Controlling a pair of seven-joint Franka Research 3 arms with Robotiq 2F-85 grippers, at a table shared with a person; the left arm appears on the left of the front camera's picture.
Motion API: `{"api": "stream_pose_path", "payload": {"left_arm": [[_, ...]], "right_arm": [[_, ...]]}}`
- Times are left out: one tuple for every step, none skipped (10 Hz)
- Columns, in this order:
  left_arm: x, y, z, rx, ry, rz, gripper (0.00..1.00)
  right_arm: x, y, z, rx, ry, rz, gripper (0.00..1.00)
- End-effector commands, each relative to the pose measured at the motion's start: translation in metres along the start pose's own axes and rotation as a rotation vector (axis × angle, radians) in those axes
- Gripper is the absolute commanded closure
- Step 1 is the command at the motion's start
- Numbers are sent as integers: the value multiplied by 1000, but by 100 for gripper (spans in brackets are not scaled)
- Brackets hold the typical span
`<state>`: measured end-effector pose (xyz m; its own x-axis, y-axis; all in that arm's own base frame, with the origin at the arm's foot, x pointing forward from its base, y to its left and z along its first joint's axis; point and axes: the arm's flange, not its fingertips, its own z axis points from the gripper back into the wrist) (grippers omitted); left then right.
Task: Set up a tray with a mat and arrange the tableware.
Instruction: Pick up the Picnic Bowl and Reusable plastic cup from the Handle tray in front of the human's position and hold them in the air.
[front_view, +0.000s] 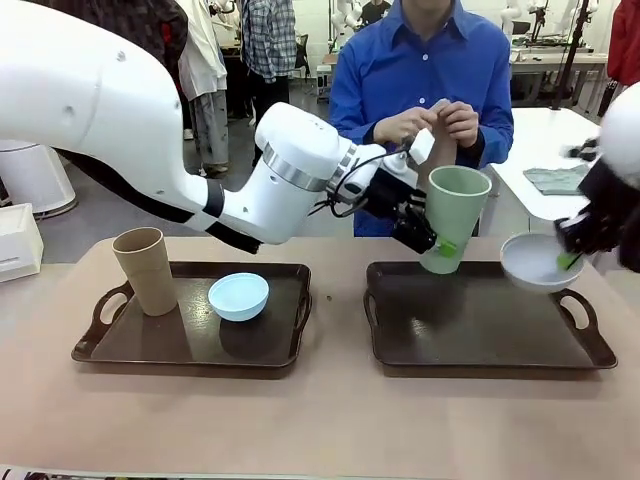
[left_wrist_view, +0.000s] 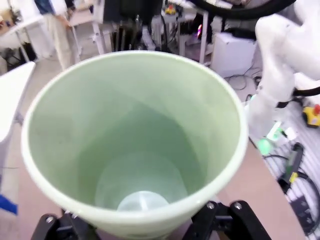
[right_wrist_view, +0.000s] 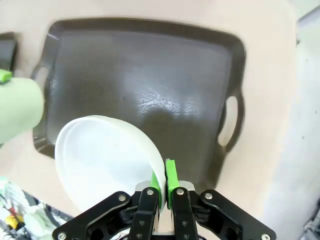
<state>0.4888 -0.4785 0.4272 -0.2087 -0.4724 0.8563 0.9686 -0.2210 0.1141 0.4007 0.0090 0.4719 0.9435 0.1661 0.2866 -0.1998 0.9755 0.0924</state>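
Note:
My left gripper (front_view: 430, 240) is shut on the pale green cup (front_view: 458, 215), holding it tilted just over the back left edge of the right tray (front_view: 470, 320). In the left wrist view I look down into the cup (left_wrist_view: 135, 150) between my fingers. My right gripper (front_view: 572, 258) is shut on the rim of the white bowl (front_view: 535, 262), above that tray's far right corner. The right wrist view shows the bowl (right_wrist_view: 105, 160) pinched by the gripper (right_wrist_view: 162, 182) over the tray (right_wrist_view: 150, 75). The tan cup (front_view: 145, 270) and light blue bowl (front_view: 238, 296) stand on the left tray (front_view: 170, 335). No mat lies on either tray.
A person in a blue shirt sits at the far side with both hands (front_view: 440, 125) together at chest height, just behind the green cup. A grey folded cloth (front_view: 558, 180) lies on a white side table at the back right. A white box (front_view: 18, 240) stands at the far left.

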Motion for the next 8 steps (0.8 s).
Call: {"api": "stream_pose_path", "payload": {"left_arm": [[16,-31,9,56,20,-15,100],[24,-36,16,72,16,-22,100],[32,-42,23,86,6,-32,100],[36,-48,27,100,-1,-37,100],[30,-50,29,101,-8,-38,100],[41,-31,20,70,16,-42,100],[41,-31,20,70,16,-42,100],[41,-31,20,70,16,-42,100]], "right_arm": [[-38,8,41,8,-98,14,100],[-48,11,60,8,-134,18,100],[-53,14,69,13,-135,16,100],[-48,13,66,20,-102,-1,100],[-36,6,52,26,-43,-18,100],[-50,13,82,11,-142,14,100],[-50,13,82,11,-142,14,100],[-50,13,82,11,-142,14,100]]}}
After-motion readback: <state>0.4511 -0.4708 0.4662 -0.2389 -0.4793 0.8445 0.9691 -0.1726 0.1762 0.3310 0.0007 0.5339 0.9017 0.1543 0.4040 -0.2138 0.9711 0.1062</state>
